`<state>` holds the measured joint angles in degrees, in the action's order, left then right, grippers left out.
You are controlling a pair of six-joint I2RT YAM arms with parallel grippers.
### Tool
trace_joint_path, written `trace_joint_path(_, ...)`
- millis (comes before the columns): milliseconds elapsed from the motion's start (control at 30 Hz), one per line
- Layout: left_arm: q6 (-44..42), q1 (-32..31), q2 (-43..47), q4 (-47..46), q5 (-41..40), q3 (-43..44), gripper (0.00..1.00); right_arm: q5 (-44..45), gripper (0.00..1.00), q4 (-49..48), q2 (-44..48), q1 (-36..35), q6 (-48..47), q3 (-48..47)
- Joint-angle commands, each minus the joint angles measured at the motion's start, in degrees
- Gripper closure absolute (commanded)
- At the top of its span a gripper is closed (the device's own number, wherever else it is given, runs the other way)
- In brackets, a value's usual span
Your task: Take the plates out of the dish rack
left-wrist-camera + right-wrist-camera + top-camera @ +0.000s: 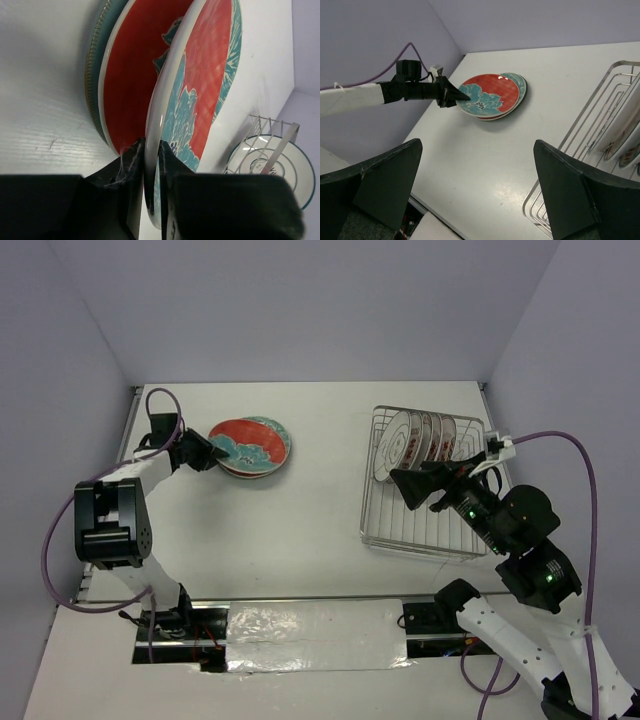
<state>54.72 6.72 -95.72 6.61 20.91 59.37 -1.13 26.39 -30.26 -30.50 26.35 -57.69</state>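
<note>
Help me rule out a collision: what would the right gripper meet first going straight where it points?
Probably nothing on the table: it points almost level, well above the stacked plates further ahead; the rack sits off to its side. The open fingers of the right gripper frame only tabletop, though depth is unclear.

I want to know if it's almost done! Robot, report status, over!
Left claw pinching red flower plate by its rim. Right claw open, empty, by dish rack. White plates standing inside. Nothing in the way.

stacked plates point(252, 448) left, dish rack point(400, 525) right, racked plates point(402, 445) inside
</note>
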Motion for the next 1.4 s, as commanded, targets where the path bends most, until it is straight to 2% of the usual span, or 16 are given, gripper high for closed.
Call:
trace_joint_path(0, 2.94, -0.48, -1.22, -8.20, 4.67, 2.50, 0.73, -0.46, 0.00, 0.59, 0.64, -0.26, -2.18, -0.14)
trace_joint_path(167, 2.06, -1.80, -3.41, -6.79, 2.39, 2.32, 0.51, -1.24, 0.00, 0.50, 0.29, -0.17, -2.97, 0.21)
trace_joint_path(200, 1.97, -1.97, -3.85, -6.79, 1.95, 2.50, 0.41, -1.25, 0.00, 0.50, 0.20, -0.26, -2.97, 0.65)
trace_joint_path(367, -0.48, -3.99, -6.23, 0.93, -2.17, 5.75, 0.19, -1.16, 0.00, 0.33, 0.73, -0.26, -3.23, 2.23)
trace_joint_path(467, -2.42, -5.57, -7.19, 7.17, -6.75, 9.44, 0.01, -0.72, 0.00, 0.94, 0.82, -0.35, -3.50, 2.32)
trace_joint_path(600, -3.74, -6.28, -9.39, 13.42, -10.44, 14.79, 0.00, -1.16, 0.00, 1.91, 0.82, -0.35, -3.93, 1.79)
trace_joint_path(833, -3.57, -6.28, -8.34, 20.63, -19.22, 16.83, 0.01, -0.02, 0.00, 3.66, 1.43, -0.26, -4.99, 1.44)
trace_joint_path(1067, -4.71, -6.28, -9.75, 27.48, -23.71, 22.97, 0.00, -1.34, 0.00, 5.67, -1.55, -0.35, -5.52, 0.92)
trace_joint_path(1267, -6.46, -6.28, -5.01, 34.43, -33.21, 26.14, 0.01, 11.30, 0.00, 10.78, -9.63, -0.17, -3.68, -0.75)
trace_joint_path(1333, -9.87, -6.28, 0.25, 34.00, -33.91, 25.19, 0.00, 18.13, 0.00, 12.79, -13.67, -0.26, -2.54, -2.68)
trace_joint_path(1367, -11.90, -8.28, 4.45, 33.12, -33.13, 24.31, 0.00, 20.96, 0.00, 13.33, -14.82, -0.17, -2.36, -3.47)
